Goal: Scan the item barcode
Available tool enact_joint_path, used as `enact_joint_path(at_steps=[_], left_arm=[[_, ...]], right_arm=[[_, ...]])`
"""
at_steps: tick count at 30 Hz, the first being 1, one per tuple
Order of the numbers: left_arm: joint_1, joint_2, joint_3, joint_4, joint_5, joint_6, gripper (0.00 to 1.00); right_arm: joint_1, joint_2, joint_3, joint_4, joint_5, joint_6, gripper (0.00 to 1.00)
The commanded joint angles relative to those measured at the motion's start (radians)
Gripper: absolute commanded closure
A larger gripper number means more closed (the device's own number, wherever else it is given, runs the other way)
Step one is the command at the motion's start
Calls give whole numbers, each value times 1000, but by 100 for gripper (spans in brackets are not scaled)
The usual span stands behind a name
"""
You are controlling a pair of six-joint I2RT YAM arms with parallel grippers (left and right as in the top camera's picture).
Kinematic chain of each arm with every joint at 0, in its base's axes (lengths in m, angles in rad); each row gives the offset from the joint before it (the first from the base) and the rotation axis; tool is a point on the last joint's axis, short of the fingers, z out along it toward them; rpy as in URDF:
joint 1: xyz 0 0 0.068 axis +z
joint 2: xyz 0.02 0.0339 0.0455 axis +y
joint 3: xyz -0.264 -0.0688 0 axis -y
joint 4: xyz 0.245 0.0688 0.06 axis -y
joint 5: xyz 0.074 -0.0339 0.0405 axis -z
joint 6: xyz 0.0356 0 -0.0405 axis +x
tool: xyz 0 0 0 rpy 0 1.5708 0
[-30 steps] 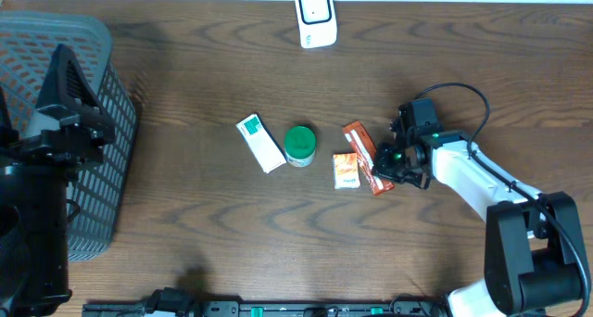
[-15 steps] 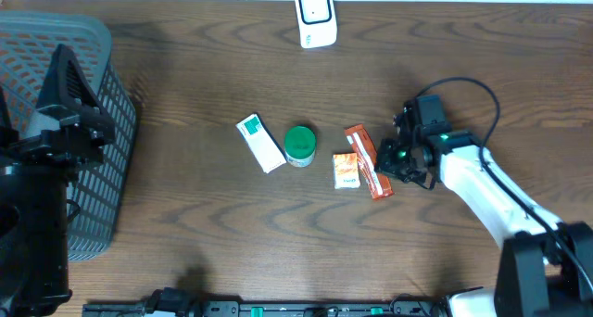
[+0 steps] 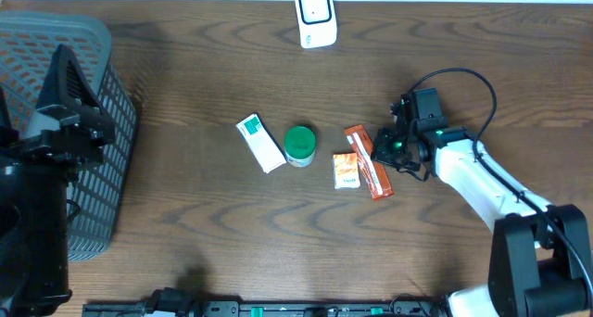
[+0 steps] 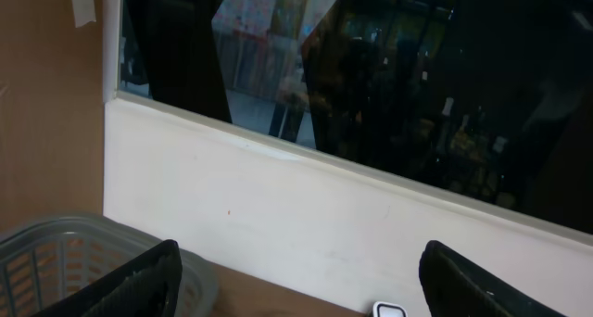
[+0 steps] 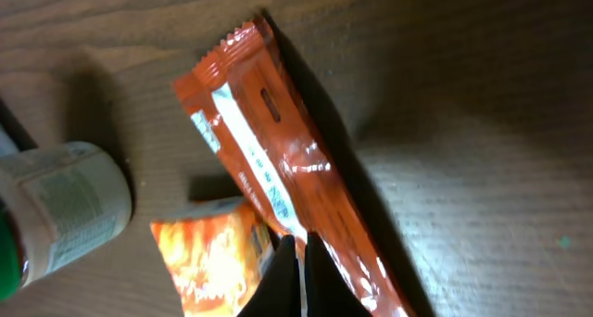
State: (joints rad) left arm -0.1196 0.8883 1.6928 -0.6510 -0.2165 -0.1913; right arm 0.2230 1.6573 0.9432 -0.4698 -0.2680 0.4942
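Observation:
A long orange-red packet lies slanted on the wooden table, right of a small orange sachet. My right gripper is shut, its tips pressed together right at the packet's upper right edge. In the right wrist view the shut gripper points down onto the packet, with the sachet just to its left; nothing is held between the fingers. The white scanner stands at the back edge. My left gripper is open and empty, raised over the far left, facing the wall.
A green-lidded jar and a white-and-green box lie left of the sachet. A grey mesh basket stands at the left edge under the left arm. The right arm's cable loops above its wrist.
My shut right gripper has moved a little up and toward the back edge along the long packet's right side. The packet has shifted slightly. The left arm has not moved.

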Motion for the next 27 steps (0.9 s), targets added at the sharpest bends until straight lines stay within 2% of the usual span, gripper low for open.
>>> enact_joint_path(at_steps=[1,10,14,18,27], left_arm=[[3,-2,-2,2,-5,-13,18],[3,-2,-2,2,-5,-13,18],[3,-2,-2,2,-5,-13,18],[3,-2,-2,2,-5,-13,18],[3,-2,-2,2,-5,-12,18]], right_arm=[[7,45,9,10,9,18,99],[16,237,9,6,-6,29,99],[24,253,9,6,-8,29,99],[23,194,10,2,-26,29,99],[23,-118,10,-93,-25,29,99]])
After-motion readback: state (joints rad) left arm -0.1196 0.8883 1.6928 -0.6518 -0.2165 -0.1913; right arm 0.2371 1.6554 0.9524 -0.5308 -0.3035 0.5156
